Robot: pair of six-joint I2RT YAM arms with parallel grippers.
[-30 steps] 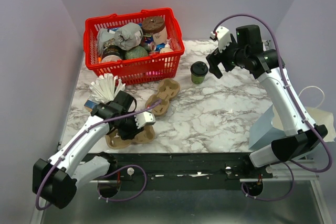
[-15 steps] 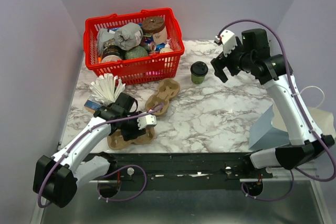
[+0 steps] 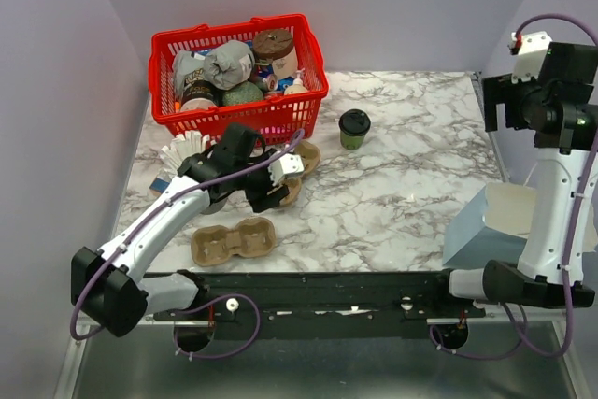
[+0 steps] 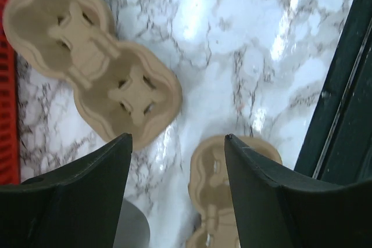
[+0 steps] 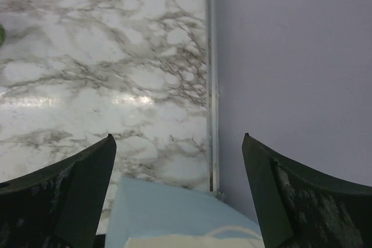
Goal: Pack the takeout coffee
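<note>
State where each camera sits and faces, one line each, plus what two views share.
Top external: above, behind the arm bases, looking down on the marble table, red basket, green cup; both arms show.
Left wrist: on the left arm, looking down at far carrier and near carrier; open left pincer shows.
Right wrist: on the right arm, looking down at table edge, wall, blue bag; open right pincer shows.
Shared: top also shows both carriers.

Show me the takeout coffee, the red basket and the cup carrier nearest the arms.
takeout coffee (image 3: pixel 354 122): top view, black lid.
red basket (image 3: pixel 245 124): top view, front wall.
near cup carrier (image 3: pixel 233 239): top view, its middle.
</note>
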